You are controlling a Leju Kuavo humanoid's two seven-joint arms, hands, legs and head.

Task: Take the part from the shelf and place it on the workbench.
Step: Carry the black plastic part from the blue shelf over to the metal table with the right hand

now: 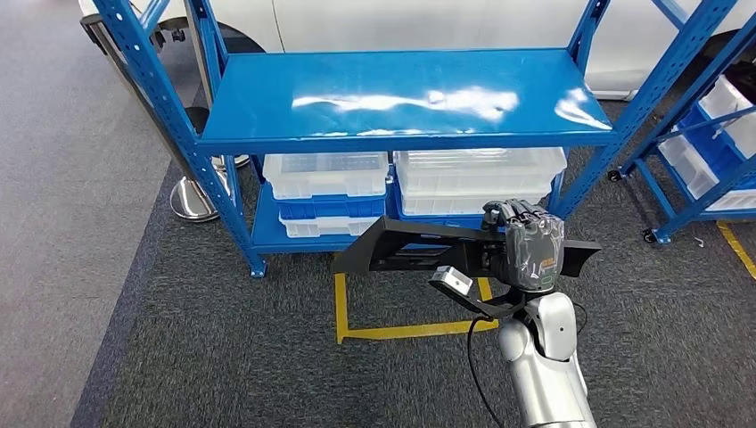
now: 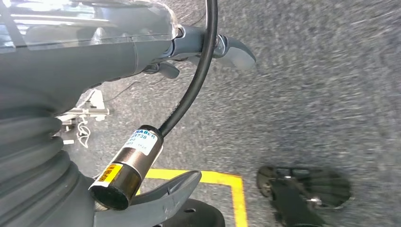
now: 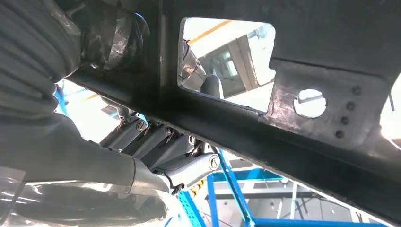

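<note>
The part [image 1: 406, 247] is a long black metal bracket with cut-out holes. It hangs level in the air in front of the blue shelf [image 1: 401, 98], below its top board. My right hand [image 1: 528, 247] grips the bracket near its right end, fingers wrapped over the top. The right wrist view shows the bracket [image 3: 283, 123] up close, with my fingers [image 3: 156, 146] curled under its bar. My left hand [image 2: 208, 52] hangs over the grey carpet, its fingers apart and nothing in them.
The shelf's top board is bare and glossy. Clear plastic bins [image 1: 325, 174] [image 1: 477, 174] fill its lower level. Yellow floor tape [image 1: 343, 312] marks a square beneath the part. A second blue rack [image 1: 704, 152] stands at the right, a chrome stand [image 1: 192, 196] at the left.
</note>
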